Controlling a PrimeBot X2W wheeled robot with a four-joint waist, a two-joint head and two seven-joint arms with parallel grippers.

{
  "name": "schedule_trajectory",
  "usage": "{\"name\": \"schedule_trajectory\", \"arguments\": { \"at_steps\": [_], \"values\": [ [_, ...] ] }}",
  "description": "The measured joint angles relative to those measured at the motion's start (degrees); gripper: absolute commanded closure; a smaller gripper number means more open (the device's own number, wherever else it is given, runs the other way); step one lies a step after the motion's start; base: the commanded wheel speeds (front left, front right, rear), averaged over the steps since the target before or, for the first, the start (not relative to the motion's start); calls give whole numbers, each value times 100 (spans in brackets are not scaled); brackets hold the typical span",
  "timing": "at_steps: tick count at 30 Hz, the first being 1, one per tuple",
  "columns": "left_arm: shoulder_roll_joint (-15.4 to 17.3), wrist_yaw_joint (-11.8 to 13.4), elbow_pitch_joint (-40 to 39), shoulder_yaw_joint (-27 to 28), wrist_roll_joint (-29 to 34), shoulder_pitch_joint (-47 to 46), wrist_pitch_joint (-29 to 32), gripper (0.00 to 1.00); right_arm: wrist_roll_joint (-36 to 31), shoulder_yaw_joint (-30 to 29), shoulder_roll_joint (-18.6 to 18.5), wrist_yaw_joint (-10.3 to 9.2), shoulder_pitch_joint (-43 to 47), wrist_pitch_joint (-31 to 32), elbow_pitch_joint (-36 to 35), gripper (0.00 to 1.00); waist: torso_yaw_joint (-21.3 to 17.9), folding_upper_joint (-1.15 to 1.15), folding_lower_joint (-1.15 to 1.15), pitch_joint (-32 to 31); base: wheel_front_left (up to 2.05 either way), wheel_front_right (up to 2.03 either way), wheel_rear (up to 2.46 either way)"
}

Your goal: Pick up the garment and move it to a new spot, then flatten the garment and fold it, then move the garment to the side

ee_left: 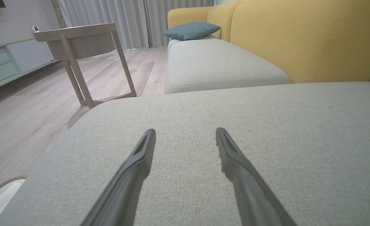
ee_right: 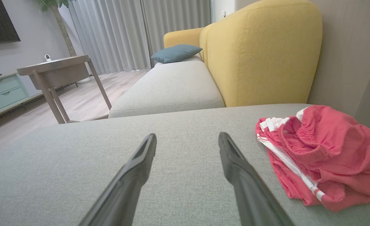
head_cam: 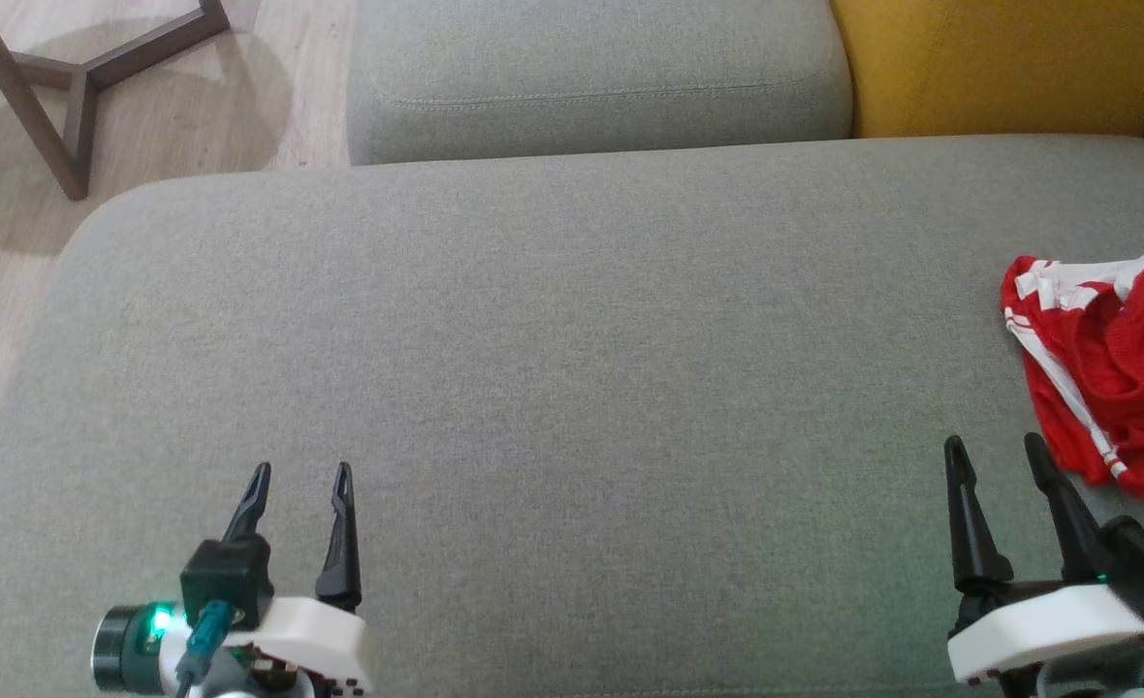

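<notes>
Garment: the soft red cloth shorts with white stripes [head_cam: 1105, 368] lie in a crumpled heap at the far right of the big flat grey cloth sofa seat [head_cam: 572, 368]. The stretchy waistband is bunched up on top. Part of the heap runs off the right edge of the head view.
Left gripper: the left gripper [head_cam: 302, 470] is low on the left of the head view, over the grey seat. Its two long dark fingers stand wide apart with nothing between them, so it holds nothing. It is well apart from the shorts.
Right gripper: the right gripper [head_cam: 994, 444] is low on the right, near the front edge of the shorts. Its fingers are spread wide as well, and nothing is in them. In the right wrist view the shorts lie off to the right of the fingers, not between them, with a strip of grey seat showing in the gap.
Behind the seat: a second grey cloth seat cushion [head_cam: 591, 78] sits past the big one, next to the tall yellow cloth sofa back [head_cam: 999, 63]. A blue-green pillow [ee_left: 191, 29] rests at the far end of that cushion.
Floor: a pale wood floor [head_cam: 0, 223] is on the left. A brown wooden side table [ee_left: 78, 40] stands on it close to the sofa, and a small white round gadget [ee_right: 48, 57] sits on its top.
Far side of the room: long grey curtains [ee_right: 125, 34] hang down, and a low cabinet with pale green drawers [ee_right: 3, 91] stands by the wall.
</notes>
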Motion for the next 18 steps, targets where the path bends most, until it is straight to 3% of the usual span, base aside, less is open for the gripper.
{"name": "schedule_trajectory", "arguments": {
  "at_steps": [18],
  "values": [
    [27,27,-2,-91,-48,-1,57,0,0,-2,0,0,0,42,-32,0,-11,0,0,53,0,0,0]
  ]
}}
